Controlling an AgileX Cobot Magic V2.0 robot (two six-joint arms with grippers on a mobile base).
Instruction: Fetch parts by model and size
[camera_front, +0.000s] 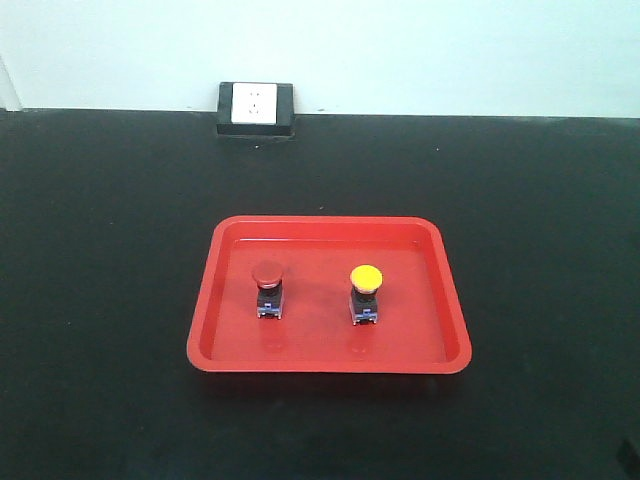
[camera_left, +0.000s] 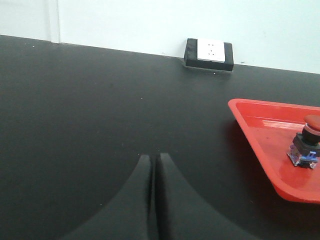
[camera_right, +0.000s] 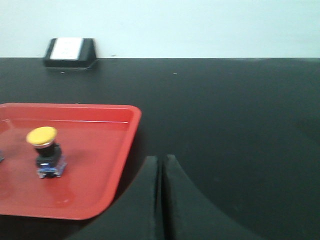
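Observation:
Two parts stand upright in a red tray: a red-capped push-button switch on the left and a yellow-capped one on the right, each with a dark body and blue-grey base. The left wrist view shows the red-capped switch at its right edge, with my left gripper shut and holding nothing over the black table, left of the tray. In the right wrist view the yellow-capped switch stands in the tray, and my right gripper is shut and holds nothing, just right of the tray's rim.
A black table carries the tray. A black-framed white wall socket sits at the table's back edge against a pale wall. Only a bit of the right arm appears in the front view, at the bottom right corner.

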